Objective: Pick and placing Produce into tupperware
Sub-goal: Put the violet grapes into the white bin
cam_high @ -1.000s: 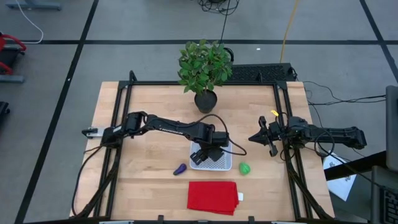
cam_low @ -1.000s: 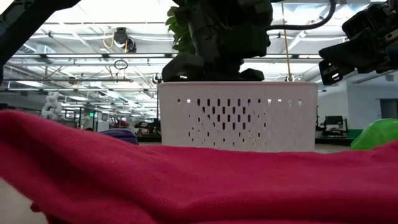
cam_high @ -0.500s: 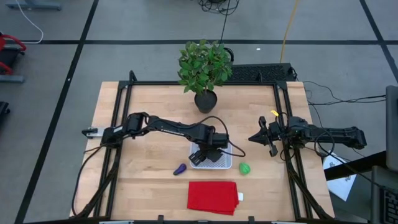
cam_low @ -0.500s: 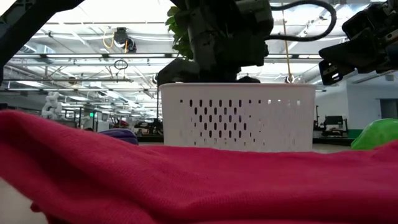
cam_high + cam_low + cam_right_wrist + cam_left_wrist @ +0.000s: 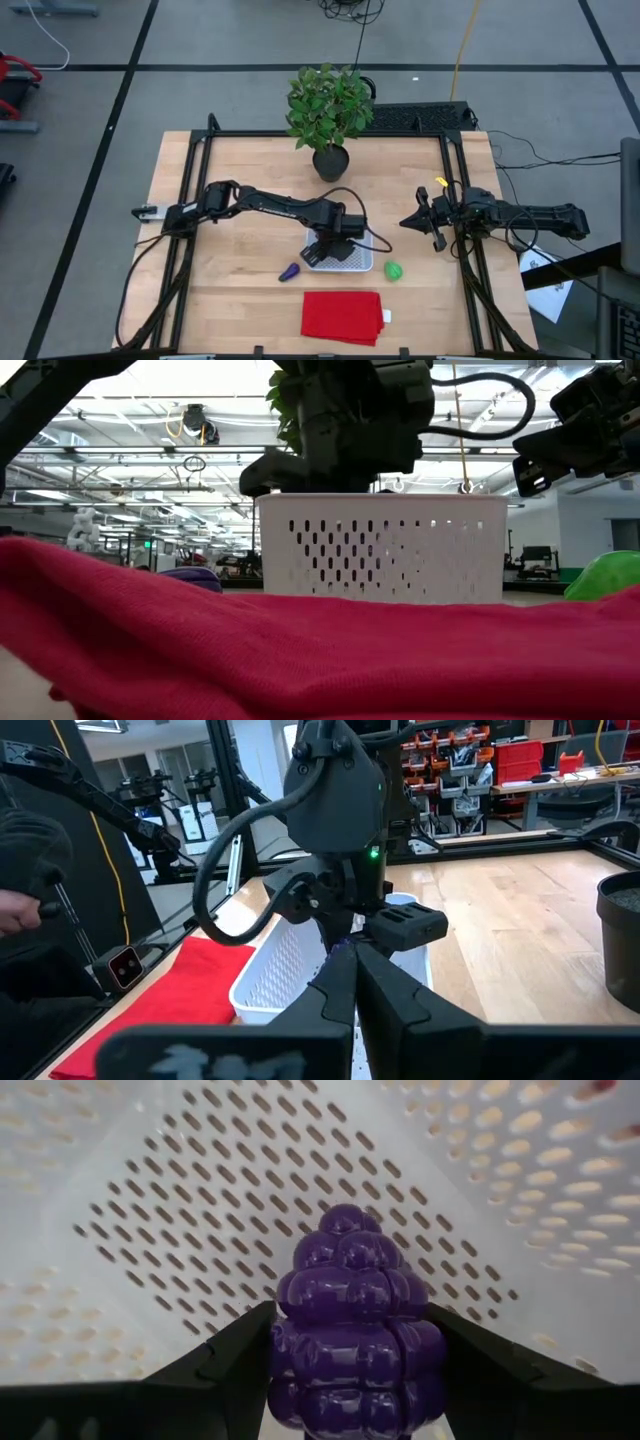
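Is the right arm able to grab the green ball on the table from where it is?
Probably yes. The green ball lies in the open beside the white basket, and nothing stands between it and the right gripper, which waits nearby. The left gripper is busy over the basket, holding purple grapes.

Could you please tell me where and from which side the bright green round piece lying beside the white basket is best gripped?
Probably across its widest middle, coming straight down from above. The green piece is roundish and lies alone on the table, just clear of the white basket, so nothing blocks fingers on either side. The right gripper waits nearby.
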`<state>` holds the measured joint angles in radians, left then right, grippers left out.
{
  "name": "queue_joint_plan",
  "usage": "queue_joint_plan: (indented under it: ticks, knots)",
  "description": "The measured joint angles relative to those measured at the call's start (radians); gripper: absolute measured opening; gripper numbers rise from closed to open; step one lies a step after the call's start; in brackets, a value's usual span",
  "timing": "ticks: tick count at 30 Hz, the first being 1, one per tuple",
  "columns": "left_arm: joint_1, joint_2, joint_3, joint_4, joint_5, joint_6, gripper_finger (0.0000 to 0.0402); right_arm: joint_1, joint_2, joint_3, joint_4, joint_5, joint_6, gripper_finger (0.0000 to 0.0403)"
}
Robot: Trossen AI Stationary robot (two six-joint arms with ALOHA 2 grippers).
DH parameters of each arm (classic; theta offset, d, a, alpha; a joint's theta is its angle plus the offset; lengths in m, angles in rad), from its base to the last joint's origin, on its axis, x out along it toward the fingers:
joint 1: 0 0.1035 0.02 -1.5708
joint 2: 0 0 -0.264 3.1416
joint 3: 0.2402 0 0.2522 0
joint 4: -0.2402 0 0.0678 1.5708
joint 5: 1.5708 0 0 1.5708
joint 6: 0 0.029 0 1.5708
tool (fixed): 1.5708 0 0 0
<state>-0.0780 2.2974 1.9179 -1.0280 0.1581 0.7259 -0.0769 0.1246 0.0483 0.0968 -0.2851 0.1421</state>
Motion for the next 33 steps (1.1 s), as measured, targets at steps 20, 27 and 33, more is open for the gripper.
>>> queue_joint_plan:
  ticks: [20,27,33]
  knots:
    - [0.001,0.0,0.0,-0.015,0.002,-0.01,0.0232,0.0,0.0,0.0,0.004,0.0,-0.008,0.0]
    - [0.001,0.0,0.0,0.006,0.002,-0.024,0.0232,0.0,0.0,0.0,0.004,0.0,-0.006,0.0]
    - [0.001,0.0,0.0,0.007,0.002,-0.03,0.0232,0.0,0.0,0.0,0.004,0.0,-0.005,0.0]
